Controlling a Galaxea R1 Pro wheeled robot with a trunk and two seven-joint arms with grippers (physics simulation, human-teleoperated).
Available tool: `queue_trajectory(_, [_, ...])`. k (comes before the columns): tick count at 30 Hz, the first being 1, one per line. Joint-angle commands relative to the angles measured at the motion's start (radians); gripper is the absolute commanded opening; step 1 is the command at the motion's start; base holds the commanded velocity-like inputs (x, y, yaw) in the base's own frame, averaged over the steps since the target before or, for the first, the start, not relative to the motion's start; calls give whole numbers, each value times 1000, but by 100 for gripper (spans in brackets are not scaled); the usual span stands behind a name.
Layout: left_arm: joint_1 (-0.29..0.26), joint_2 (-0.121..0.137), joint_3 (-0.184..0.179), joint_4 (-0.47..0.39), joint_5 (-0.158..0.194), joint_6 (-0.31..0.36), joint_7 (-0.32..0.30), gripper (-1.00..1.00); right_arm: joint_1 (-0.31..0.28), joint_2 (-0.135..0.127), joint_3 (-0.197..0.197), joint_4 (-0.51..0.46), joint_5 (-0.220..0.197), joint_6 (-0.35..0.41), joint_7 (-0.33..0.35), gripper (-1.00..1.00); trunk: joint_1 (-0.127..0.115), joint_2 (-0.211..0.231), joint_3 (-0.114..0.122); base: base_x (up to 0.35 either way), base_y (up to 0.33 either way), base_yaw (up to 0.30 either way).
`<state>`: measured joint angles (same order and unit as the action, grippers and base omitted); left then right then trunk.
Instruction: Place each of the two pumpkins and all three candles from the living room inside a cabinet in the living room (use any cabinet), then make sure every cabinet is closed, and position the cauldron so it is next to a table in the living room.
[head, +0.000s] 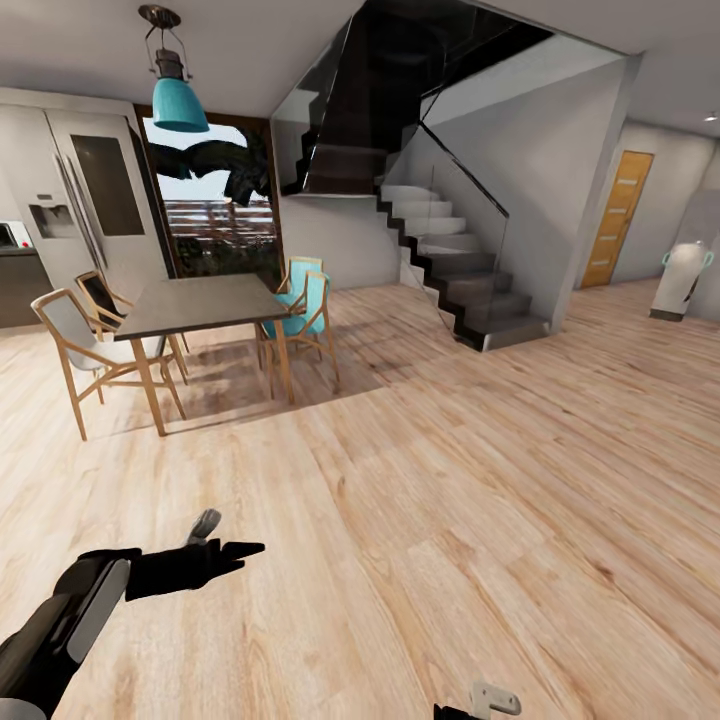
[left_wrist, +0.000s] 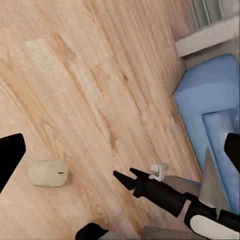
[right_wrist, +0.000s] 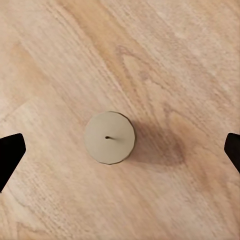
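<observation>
Centre the right gripper (right_wrist: 120, 150), jaws spread wide and empty, directly over the upright candle (right_wrist: 109, 138) on the wooden floor (right_wrist: 170, 60). Descend straight, then close evenly around the candle's sides.

- This is a home, an open-plan ground floor with a light wooden plank floor (head: 470, 480).
- A dining corner has a grey rectangular table on wooden legs (head: 205, 303), with pale wooden chairs (head: 85, 350) and a turquoise chair (head: 305, 300).
- A teal pendant lamp (head: 180, 95) hangs above it.
- A tall grey double-door refrigerator (head: 85, 195) stands behind.
- A dark staircase with glass railing (head: 445, 250) leads up.
- An orange wooden door (head: 618, 215) is far right.
- A blue upholstered sofa (left_wrist: 212, 112) stands on the floor.
</observation>
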<state>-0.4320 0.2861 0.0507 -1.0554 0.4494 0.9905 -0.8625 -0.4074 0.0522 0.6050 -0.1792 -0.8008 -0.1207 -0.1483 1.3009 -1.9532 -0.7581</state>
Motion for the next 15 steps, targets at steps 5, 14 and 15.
queue_trajectory(5, [-1,3,-9,-1,-2,4,-43,100,-1,0,9,0,-9,-4,-4,100,19,-36,-17,0,0,0])
queue_trajectory(14, [-1,5,-9,0,1,4,-49,100,-1,0,10,0,-9,-4,-4,100,54,-99,-45,0,0,0])
queue_trajectory(15, [-1,5,-10,0,2,4,-49,100,-1,1,10,0,-9,-3,-4,100,57,-106,-48,0,0,0])
